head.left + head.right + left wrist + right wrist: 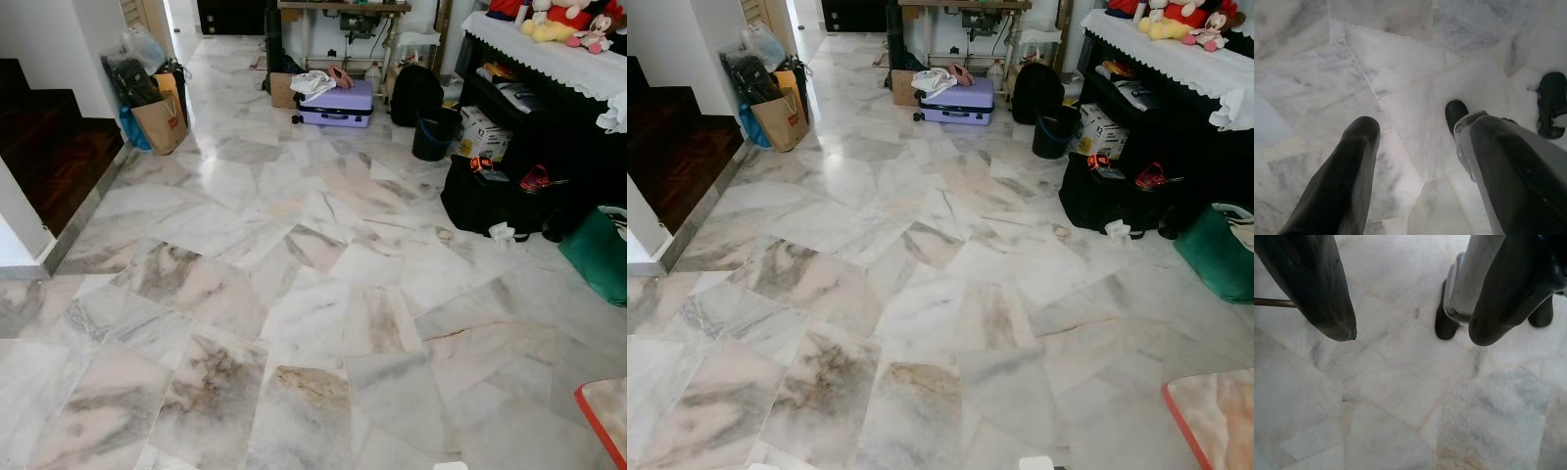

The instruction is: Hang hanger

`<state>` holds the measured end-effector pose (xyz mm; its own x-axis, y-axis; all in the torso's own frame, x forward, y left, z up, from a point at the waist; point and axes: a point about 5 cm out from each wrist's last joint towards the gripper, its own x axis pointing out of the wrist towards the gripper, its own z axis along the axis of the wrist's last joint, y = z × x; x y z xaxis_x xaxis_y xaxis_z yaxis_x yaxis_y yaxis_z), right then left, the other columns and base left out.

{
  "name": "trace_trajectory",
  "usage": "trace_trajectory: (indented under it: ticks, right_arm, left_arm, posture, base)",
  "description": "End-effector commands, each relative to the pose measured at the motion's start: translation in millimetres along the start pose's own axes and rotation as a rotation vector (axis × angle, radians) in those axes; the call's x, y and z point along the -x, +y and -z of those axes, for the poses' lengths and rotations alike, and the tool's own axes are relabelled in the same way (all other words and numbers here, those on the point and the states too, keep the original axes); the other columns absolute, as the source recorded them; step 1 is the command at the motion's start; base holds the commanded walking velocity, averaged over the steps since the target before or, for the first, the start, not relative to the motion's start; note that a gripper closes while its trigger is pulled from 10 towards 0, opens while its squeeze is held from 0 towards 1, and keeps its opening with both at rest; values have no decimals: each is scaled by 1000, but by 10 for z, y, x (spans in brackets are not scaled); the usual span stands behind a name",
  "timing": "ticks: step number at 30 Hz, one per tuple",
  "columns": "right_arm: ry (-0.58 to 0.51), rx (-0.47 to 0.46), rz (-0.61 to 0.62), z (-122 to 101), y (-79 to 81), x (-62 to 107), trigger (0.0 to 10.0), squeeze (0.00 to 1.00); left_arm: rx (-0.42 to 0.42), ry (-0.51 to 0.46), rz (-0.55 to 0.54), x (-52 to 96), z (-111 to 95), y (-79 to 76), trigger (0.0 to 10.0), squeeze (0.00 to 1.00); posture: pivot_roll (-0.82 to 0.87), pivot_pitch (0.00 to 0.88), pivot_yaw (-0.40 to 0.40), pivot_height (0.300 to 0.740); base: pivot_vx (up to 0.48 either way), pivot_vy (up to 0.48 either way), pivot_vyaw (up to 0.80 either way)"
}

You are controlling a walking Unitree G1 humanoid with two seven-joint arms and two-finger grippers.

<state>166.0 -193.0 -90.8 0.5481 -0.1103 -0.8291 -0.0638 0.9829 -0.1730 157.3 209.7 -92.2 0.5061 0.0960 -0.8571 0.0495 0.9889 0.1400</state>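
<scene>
A wide marble floor (294, 323) is seen from the head camera, laid in irregular grey- and pink-veined slabs. At about eleven o'clock a brown paper bag (162, 119) stands beside dark bags against the wall, next to a dark wooden stair (49, 147). Toward twelve o'clock a lilac suitcase (336, 105) lies flat with cloth heaped on its lid, and a black backpack (415, 93) stands just to its right. At two o'clock a black bag (490, 201) sits on the floor below a dark cabinet topped with a white lace cloth (549, 54) and soft toys (563, 20). A green bag (600, 253) is found at three o'clock.

In the left wrist view the left gripper (1415, 132) is pointed down at the floor with its fingers held apart and nothing between them. In the right wrist view the right gripper (1410, 335) is likewise spread wide over bare marble. No hanger can be made out, so its place cannot be told.
</scene>
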Motion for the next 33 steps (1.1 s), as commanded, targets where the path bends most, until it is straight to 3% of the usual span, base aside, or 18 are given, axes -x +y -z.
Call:
trace_trajectory:
  ticks: [1, 5, 6, 8, 13, 20, 24, 33]
  right_arm:
    - [-119, -430, -171, -643, 113, -72, 10000, 0]
    - [-75, -372, -181, -497, 128, -64, 10000, 0]
    - [-55, -380, -177, -431, 119, -60, 10000, 0]
    - [-33, -372, -167, -357, 108, -55, 10000, 0]
    - [13, -337, -135, -198, 64, -40, 10000, 0]
    - [0, -327, -100, -260, 15, -51, 10000, 0]
    - [15, -243, -123, -233, 50, -47, 10000, 0]
    - [33, -235, -130, -199, 61, -43, 10000, 0]
  left_arm:
    - [478, -202, -141, 45, -336, 564, 10000, 0]
    - [463, -161, -118, 26, -303, 478, 10000, 0]
    - [414, -143, -107, 18, -283, 425, 10000, 0]
    - [392, -129, -97, 11, -266, 379, 10000, 0]
    - [423, -114, -86, 16, -173, 337, 10000, 0]
    - [388, -60, -72, 40, -3, 351, 10000, 0]
    - [404, -37, -74, 63, 98, 394, 10000, 0]
    - [408, -35, -75, 80, 147, 430, 10000, 0]
  posture:
    - [177, 0, -17, 740]
    - [157, 0, -22, 740]
    - [154, 0, -27, 740]
    - [156, 0, -32, 740]
    - [157, 0, -47, 740]
    - [112, 0, -42, 740]
    - [109, 0, -49, 740]
    - [127, 0, -53, 740]
  base:
    - [0, 0, -800]
    - [0, 0, -788]
    - [0, 0, -788]
    - [0, 0, -788]
    - [0, 0, -788]
    - [0, 0, -788]
    - [0, 0, -786]
    - [0, 0, -787]
